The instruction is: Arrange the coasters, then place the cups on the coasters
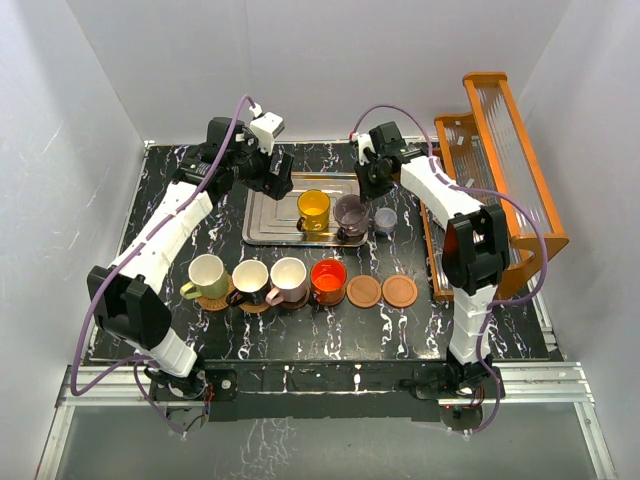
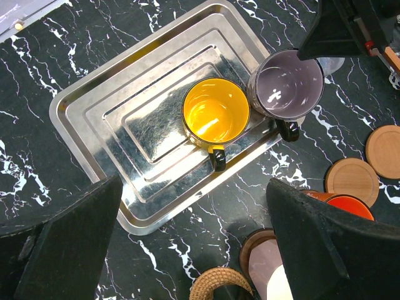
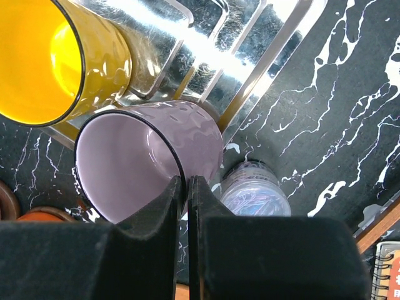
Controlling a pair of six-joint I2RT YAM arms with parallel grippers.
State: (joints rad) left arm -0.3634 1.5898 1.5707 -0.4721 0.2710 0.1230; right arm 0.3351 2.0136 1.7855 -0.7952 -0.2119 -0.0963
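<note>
Four cups stand on coasters in a front row: cream-yellow [image 1: 205,275], black [image 1: 250,280], pink [image 1: 289,278] and red-orange [image 1: 329,279]. Right of them lie two bare wooden coasters [image 1: 364,291] [image 1: 400,291]. The yellow-orange cup [image 2: 215,112] sits in the steel tray [image 2: 112,125]. At the tray's right corner is the purple-grey cup [image 3: 137,162], and my right gripper [image 3: 186,181] is shut on its rim, one finger inside and one outside. My left gripper [image 2: 194,184] hangs open above the tray's far edge, holding nothing. A wicker coaster [image 2: 222,284] shows in the front row.
A small clear lidded jar [image 3: 253,190] stands just right of the purple-grey cup, close to my right fingers. An orange rack [image 1: 500,170] fills the table's right side. White walls close in the table on three sides.
</note>
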